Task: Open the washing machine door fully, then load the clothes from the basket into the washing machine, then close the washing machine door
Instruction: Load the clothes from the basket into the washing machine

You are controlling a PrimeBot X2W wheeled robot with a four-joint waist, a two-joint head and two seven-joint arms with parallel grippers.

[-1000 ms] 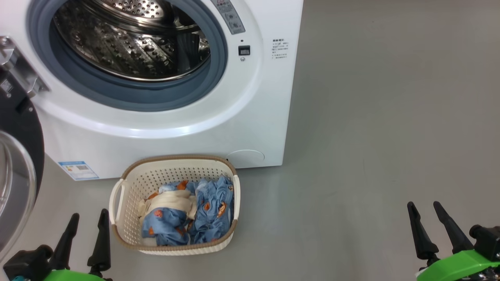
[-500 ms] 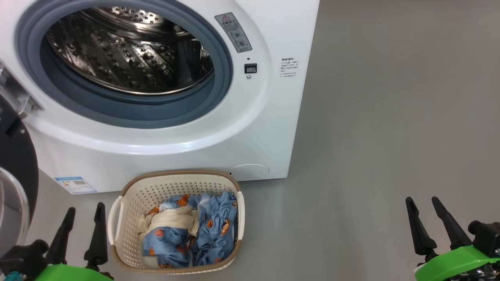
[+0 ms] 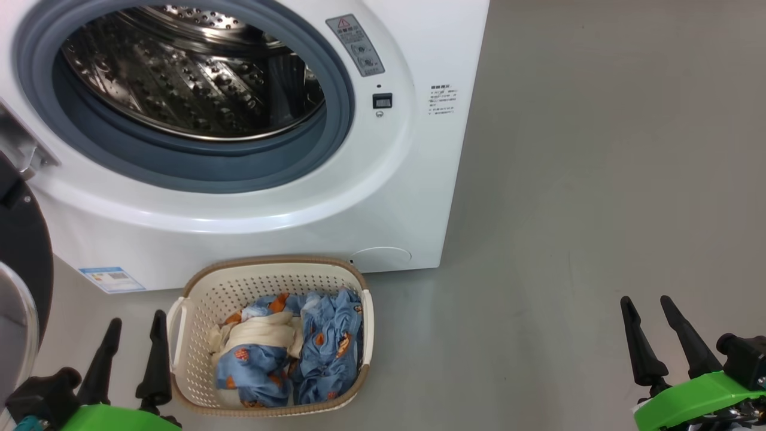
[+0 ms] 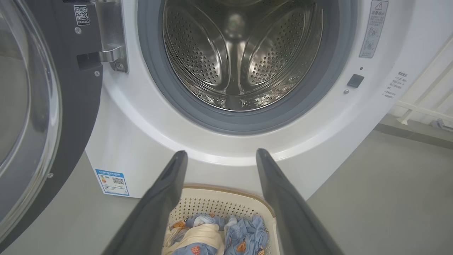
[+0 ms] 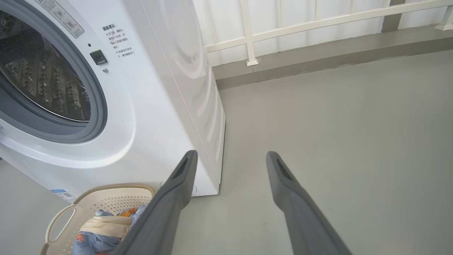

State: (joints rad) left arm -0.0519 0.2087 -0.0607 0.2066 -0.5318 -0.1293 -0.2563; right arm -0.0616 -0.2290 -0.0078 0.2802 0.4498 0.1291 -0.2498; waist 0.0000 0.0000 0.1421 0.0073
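The left gripper (image 3: 136, 320) is hovering low, just beside the left handle of the basket (image 3: 269, 262), with its two dark fingers spread apart and gripping nothing. The right gripper (image 3: 645, 300) is hanging well apart from it over bare grey floor (image 3: 598, 179), fingers likewise parted and holding nothing. The basket is sitting on the floor just in front of the washer (image 3: 389, 197); whether the two are touching cannot be told. The clothes (image 3: 326, 338) are lying crumpled inside the basket, with blue printed pieces bunching around a beige cloth (image 3: 263, 329). A blue label (image 3: 111, 279) is showing at the washer's lower left corner. The door (image 3: 27, 257) is standing swung open on the robot's left, its black rim and clear glass bowl reaching to the head view's left edge. Beyond the basket, the grey-blue gasket (image 3: 197, 170) is ringing the open mouth, and the steel drum (image 3: 179, 78) is gleaming inside it. Past the washer's right side, a white railing (image 5: 318, 26) is running along the back.
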